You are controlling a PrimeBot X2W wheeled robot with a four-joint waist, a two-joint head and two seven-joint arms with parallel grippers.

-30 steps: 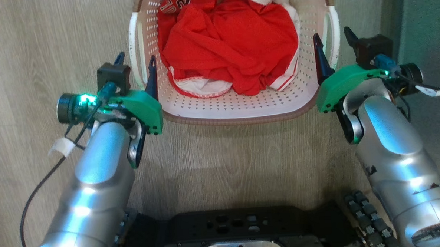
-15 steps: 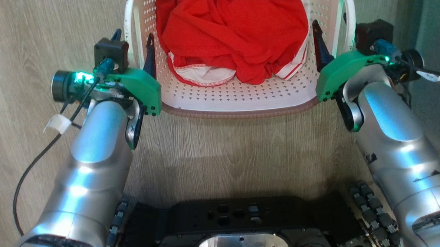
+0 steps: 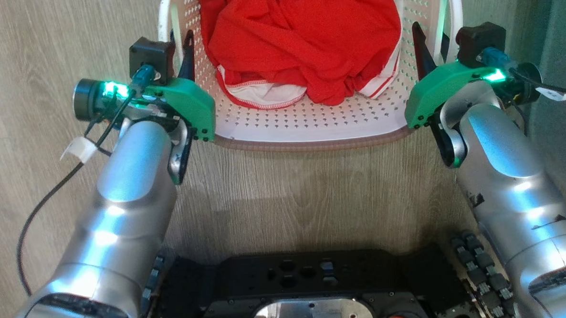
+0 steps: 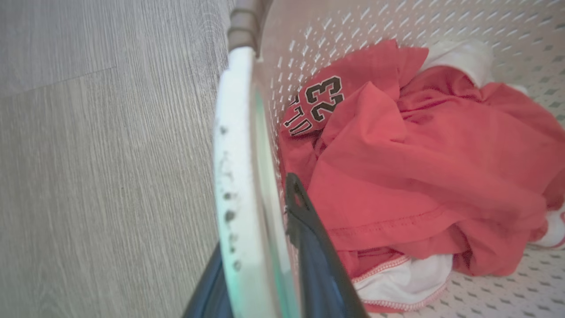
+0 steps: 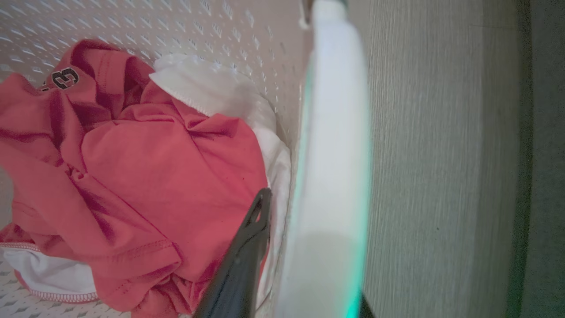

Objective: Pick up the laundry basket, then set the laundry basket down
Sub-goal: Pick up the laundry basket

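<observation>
The laundry basket (image 3: 310, 129) is cream-white and perforated with a brown rim, at the top middle of the head view on the wood floor. Red clothing (image 3: 301, 38) with some white cloth lies in it. My left gripper (image 3: 178, 44) is shut across the left white handle (image 4: 238, 176), one finger inside the basket and one outside. My right gripper (image 3: 431, 40) is shut the same way across the right white handle (image 5: 331, 176). The inner finger (image 5: 247, 256) rests beside the red shirt (image 5: 154, 176), and the outer one is mostly hidden behind the handle.
My black wheeled base (image 3: 293, 283) fills the bottom middle, close behind the basket. A grey-green upright surface (image 3: 563, 22) stands just right of my right wrist. A black cable (image 3: 41, 208) hangs off my left arm over the pale wood floor (image 3: 44, 45).
The fingers of both grippers have drawn together onto the basket's side handles. The head view has shifted, so the basket sits higher in the picture than a second ago.
</observation>
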